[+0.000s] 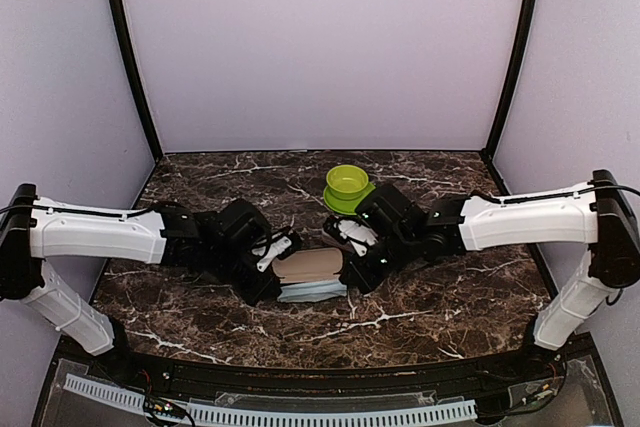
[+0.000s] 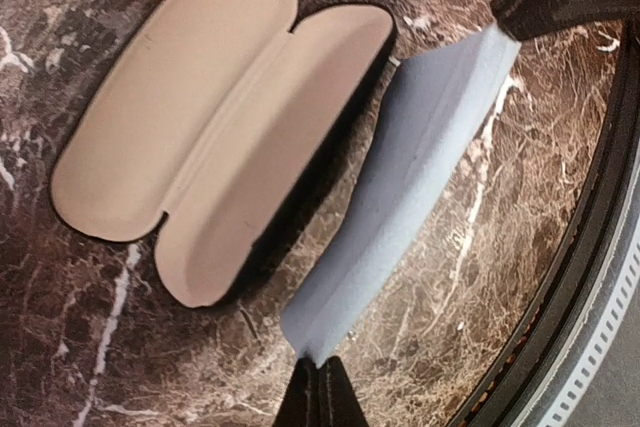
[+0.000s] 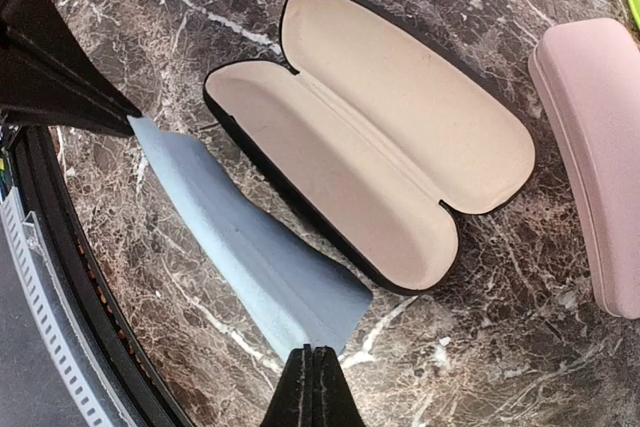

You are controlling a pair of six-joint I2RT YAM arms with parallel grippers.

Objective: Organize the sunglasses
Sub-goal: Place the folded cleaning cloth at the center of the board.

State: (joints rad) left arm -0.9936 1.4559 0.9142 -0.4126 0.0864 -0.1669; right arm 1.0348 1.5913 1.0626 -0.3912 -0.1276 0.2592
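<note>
Clamping the ends of a blue cloth (image 1: 315, 293), left gripper (image 2: 318, 392) and right gripper (image 3: 312, 379) leave the case (image 1: 310, 267) at twelve o'clock empty, sunglasses unseen.

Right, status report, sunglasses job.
Left pincer and right pincer shut on blue cloth, opposite ends. Sunglasses not in view. Open black case alongside, empty.
</note>
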